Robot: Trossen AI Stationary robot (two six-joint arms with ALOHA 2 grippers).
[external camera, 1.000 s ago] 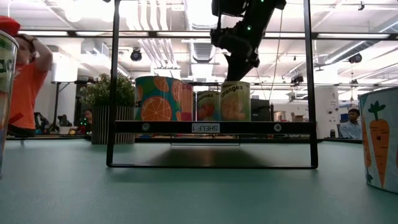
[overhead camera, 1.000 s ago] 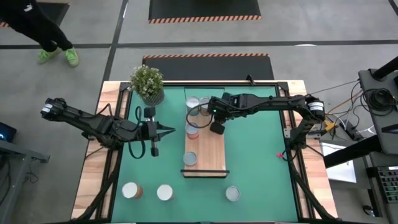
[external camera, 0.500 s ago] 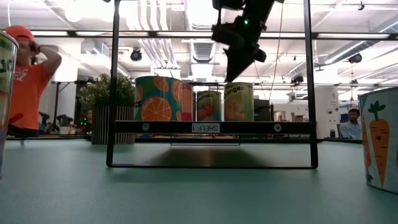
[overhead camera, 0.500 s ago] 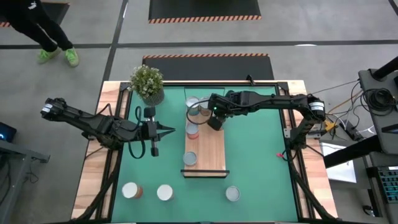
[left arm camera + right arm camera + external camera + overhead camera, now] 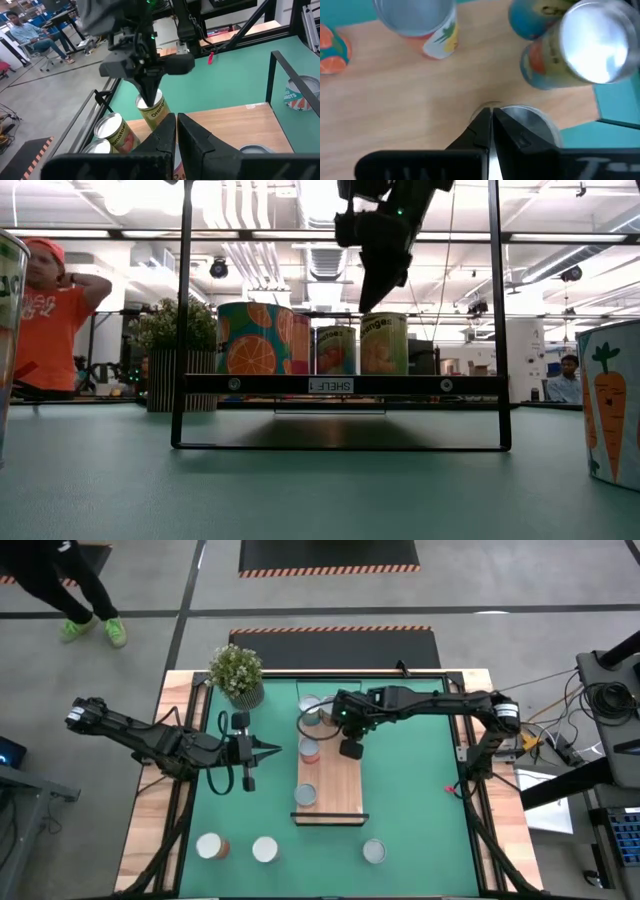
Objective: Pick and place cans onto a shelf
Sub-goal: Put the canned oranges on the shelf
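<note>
Shelf [image 5: 338,785]: pale matt wood, smooth, faint grain. Cans [image 5: 594,44]: shiny brushed-metal tops, glossy printed labels. Mat [image 5: 420,810]: matt green, smooth. Right gripper [image 5: 491,125]: matt black fingers. Table edge [image 5: 145,830]: light wood.

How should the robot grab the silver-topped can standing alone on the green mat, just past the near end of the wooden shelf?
Probably by its round side wall, coming straight down from above. The can stands upright on the green mat, silver top up, apart from the shelf and the other cans, so open fingers could straddle it. The right end effector is nearer.
</note>
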